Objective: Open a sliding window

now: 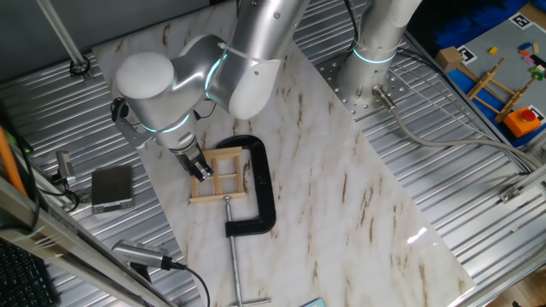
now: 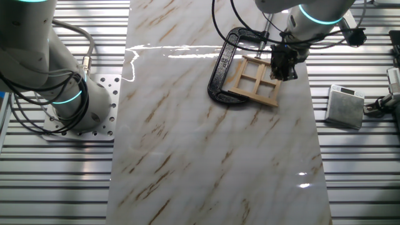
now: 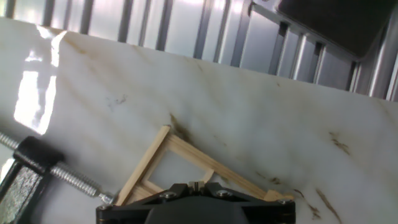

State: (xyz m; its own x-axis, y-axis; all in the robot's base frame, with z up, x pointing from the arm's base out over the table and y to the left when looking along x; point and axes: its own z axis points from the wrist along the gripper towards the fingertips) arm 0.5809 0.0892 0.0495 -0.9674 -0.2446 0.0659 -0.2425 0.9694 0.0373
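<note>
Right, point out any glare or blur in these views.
One fixed view: small glare spot on the marble table. The other fixed view: bright glare streak along the far edge, by the black clamp. Hand view: soft focus overall, glare patch at left, the gripper hides the near part of the wooden window.

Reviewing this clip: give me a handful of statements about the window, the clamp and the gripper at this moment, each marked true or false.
1. The sliding window lies flat on the marble board. True.
2. The black C-clamp lies apart from the window, at the far end of the board. False: it wraps one side of the frame.
3. The gripper is down at the window's edge. True.
4. The window frame has four panes. True.
5. The window is painted blue. False: it is light wood.
6. The small grey box sits on the marble board. False: it rests on the ribbed metal table beside it.
</note>
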